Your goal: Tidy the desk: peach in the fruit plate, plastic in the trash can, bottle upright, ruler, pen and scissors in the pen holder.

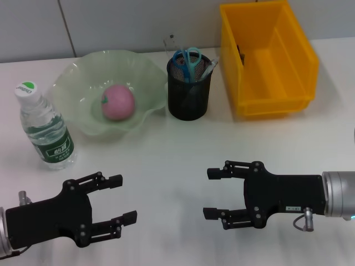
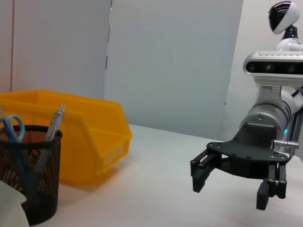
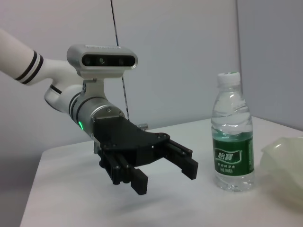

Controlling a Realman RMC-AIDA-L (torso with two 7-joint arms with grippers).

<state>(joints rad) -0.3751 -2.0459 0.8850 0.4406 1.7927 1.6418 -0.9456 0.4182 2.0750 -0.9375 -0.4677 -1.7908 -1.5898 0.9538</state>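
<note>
A pink peach (image 1: pixel 117 102) lies in the pale green fruit plate (image 1: pixel 72 77). To the plate's left a water bottle (image 1: pixel 47 130) stands upright with its white cap on. The black mesh pen holder (image 1: pixel 189 94) holds blue scissors (image 1: pixel 187 58), a pen (image 1: pixel 209 66) and a thin clear ruler (image 1: pixel 171 45). The yellow trash can (image 1: pixel 272 61) is behind and to the right of the holder. The water bottle is plastic. Both grippers hover low near the table's front, the left gripper (image 1: pixel 123 198) and the right gripper (image 1: pixel 211 193), each open and holding nothing.
A small dark thing (image 1: pixel 240 55) sits against the trash can's inner wall; I cannot tell what it is. The left wrist view shows the right gripper (image 2: pixel 232 191), holder (image 2: pixel 33 189) and trash can (image 2: pixel 90 132). The right wrist view shows the left gripper (image 3: pixel 165 175) near the bottle (image 3: pixel 232 142).
</note>
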